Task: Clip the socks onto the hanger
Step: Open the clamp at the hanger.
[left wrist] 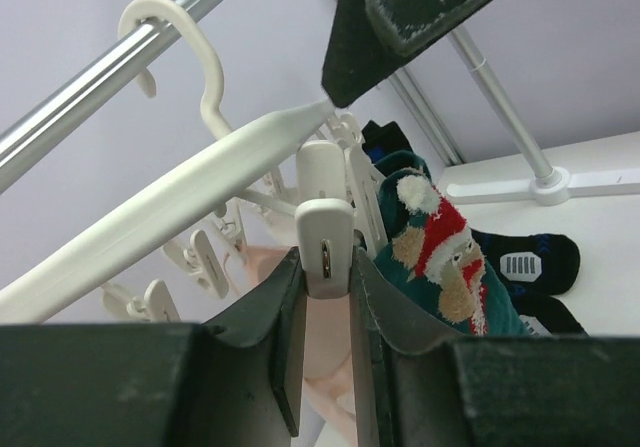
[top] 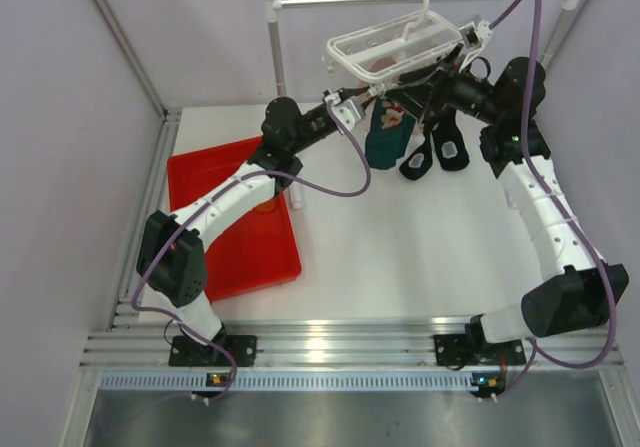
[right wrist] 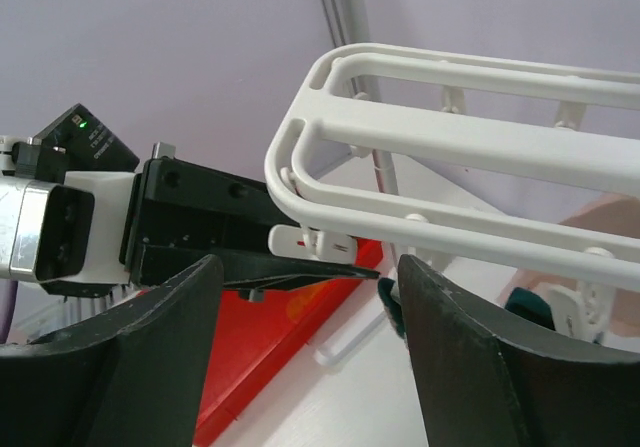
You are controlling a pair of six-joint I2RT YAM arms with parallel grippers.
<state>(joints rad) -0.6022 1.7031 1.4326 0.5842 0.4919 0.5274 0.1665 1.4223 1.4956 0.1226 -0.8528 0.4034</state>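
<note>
Reaching over the red tray [top: 215,182] at 9 o'clock on the table [top: 400,257], I have my left gripper [left wrist: 325,267] clenched: both fingers [left wrist: 270,352] squeeze a white clip [left wrist: 323,229] dangling from the hanger [left wrist: 170,212]. An orange scrap [top: 265,205] in the tray is mostly hidden under my arm. The hanger hangs by its hook [left wrist: 158,7] from the metal rail [left wrist: 90,92] at the table's 12 o'clock. At 3 o'clock from the clip hangs a teal sock [left wrist: 440,267] with a red, white and tan patch; what holds it I cannot make out. Pale pink fabric [left wrist: 325,352] peeks between my fingers at 6 o'clock. Black socks [left wrist: 530,262] hang at 4 o'clock; their striped white mark is too small to read. My right gripper [right wrist: 310,267] is released, fingers [right wrist: 470,357] spread wide below the hanger's corner, gripping nothing; whether a tip touches the frame I cannot tell. The frame's far end is cut off at 3 o'clock.
</note>
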